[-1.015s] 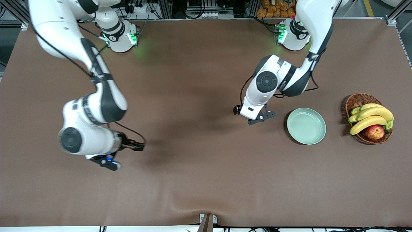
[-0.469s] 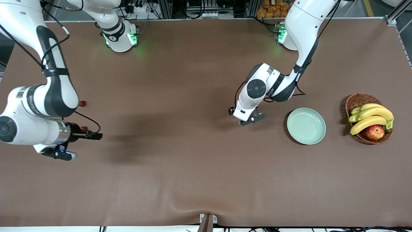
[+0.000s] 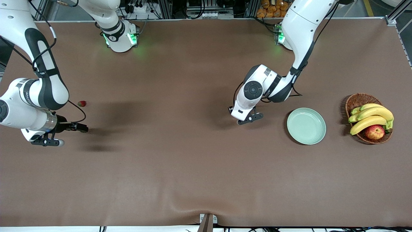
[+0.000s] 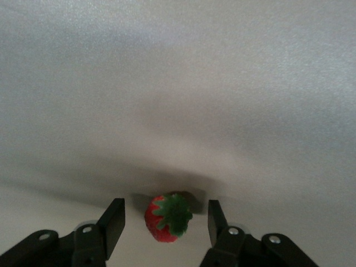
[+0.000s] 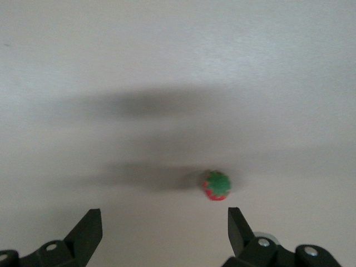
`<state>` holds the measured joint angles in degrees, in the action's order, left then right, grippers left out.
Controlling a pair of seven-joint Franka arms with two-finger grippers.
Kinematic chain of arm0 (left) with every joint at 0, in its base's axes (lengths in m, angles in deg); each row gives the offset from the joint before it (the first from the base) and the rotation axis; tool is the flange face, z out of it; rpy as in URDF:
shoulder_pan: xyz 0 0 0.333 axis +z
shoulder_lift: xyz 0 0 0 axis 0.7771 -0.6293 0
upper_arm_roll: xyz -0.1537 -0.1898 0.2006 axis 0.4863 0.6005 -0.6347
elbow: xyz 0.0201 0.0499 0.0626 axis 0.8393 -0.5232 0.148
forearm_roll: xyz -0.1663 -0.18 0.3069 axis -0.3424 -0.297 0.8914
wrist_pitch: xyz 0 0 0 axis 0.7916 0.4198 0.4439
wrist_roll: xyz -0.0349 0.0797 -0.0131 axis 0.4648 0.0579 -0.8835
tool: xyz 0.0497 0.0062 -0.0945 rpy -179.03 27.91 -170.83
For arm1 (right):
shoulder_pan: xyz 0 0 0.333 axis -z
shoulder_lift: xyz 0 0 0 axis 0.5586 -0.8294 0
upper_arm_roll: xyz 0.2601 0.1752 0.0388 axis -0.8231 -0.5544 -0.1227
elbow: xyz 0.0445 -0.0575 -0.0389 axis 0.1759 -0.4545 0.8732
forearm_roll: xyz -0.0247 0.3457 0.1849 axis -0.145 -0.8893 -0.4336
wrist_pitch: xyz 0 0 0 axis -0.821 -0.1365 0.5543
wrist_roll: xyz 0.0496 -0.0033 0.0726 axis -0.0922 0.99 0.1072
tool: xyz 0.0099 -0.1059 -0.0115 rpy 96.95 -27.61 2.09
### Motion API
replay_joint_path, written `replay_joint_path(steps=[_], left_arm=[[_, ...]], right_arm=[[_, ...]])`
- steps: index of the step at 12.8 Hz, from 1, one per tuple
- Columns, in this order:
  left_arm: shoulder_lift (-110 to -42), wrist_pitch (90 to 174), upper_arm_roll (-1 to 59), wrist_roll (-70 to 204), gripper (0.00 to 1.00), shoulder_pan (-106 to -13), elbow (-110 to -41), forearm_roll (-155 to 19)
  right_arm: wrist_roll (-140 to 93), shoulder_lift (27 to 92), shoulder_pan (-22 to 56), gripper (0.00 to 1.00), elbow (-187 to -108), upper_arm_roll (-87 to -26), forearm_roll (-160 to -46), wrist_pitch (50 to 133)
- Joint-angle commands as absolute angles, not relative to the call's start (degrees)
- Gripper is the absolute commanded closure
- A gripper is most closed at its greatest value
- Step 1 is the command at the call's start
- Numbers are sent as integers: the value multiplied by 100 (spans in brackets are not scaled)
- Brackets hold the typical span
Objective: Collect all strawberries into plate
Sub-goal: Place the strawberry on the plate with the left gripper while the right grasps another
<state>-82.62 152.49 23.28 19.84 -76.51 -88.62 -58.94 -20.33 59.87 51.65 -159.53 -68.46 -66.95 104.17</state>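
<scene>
The pale mint-green plate (image 3: 306, 126) lies bare toward the left arm's end of the table. My left gripper (image 3: 249, 120) is low over the table beside the plate, toward the table's middle. In the left wrist view it (image 4: 165, 223) is open, with a red strawberry (image 4: 167, 218) between its fingers, untouched. The hand hides that berry in the front view. My right gripper (image 3: 48, 142) is low at the right arm's end. It (image 5: 162, 229) is open and empty, with a strawberry (image 5: 217, 185) on the table just ahead of one finger. Another strawberry (image 3: 82, 103) lies nearby.
A brown wicker basket (image 3: 356, 100) with bananas (image 3: 370, 117) and a red-yellow apple (image 3: 374, 132) stands beside the plate, at the left arm's end of the table. A brown cloth covers the table.
My right arm has swung toward its own end of the table and lowered, uncovering a strawberry. My left gripper has shifted a little away from the plate and come down over its berry.
</scene>
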Motion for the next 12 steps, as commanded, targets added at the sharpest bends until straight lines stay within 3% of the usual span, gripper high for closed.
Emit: replay_joint_path(steps=[1, 3, 5, 12], left_arm=[[-8277, 15308, 2308, 1928, 56, -7684, -8880, -5764], [-8286, 15299, 2300, 1937, 71, -7675, -8889, -5764], [-8198, 15256, 2300, 2077, 100, -7518, -8924, -5764], [-7188, 13938, 2308, 4069, 100, -5806, -8836, -5764]], right_arm=[[-1839, 6099, 5338, 0, -16279, -6954, -6134, 10757], [-1822, 5906, 5470, 10, -16271, -6954, -5964, 10932], [-1813, 5765, 5540, 21, -16262, -6954, -5877, 11064], [-1848, 5369, 5558, 28, -16253, -6962, -5876, 11249]])
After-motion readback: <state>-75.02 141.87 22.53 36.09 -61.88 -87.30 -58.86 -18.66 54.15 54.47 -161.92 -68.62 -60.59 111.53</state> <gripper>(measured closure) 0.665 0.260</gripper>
